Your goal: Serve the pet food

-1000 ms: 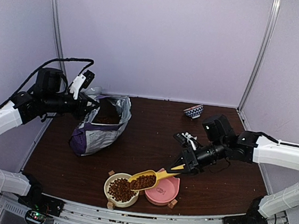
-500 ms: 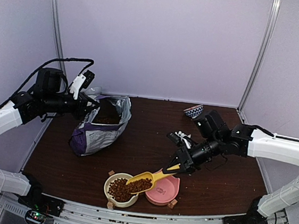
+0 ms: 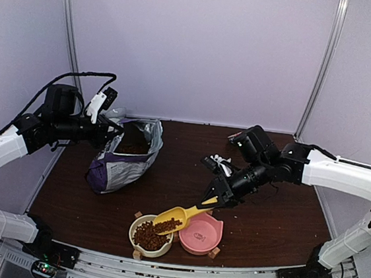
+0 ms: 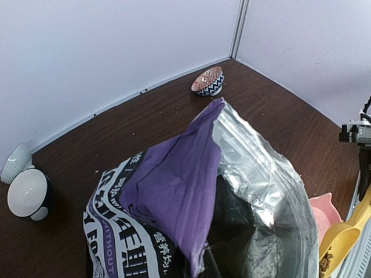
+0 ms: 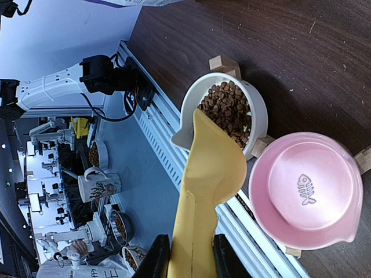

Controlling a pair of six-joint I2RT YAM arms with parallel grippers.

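Dark table (image 3: pixel 188 179), scoop (image 3: pixel 177 213) over pet food (image 3: pixel 146 236) at near edge

Pink bowl (image 5: pixel 324 168) nxt to cream bowl (image 5: pixel 259 119).

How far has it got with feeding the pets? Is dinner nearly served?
Done: the round cream bowl already holds a heap of brown kibble pellets. In hand: the right arm's jaws grip the yellow plastic scoop, tipped over that bowl with kibble in it. Left: the pink fish-print bowl beside it is empty.
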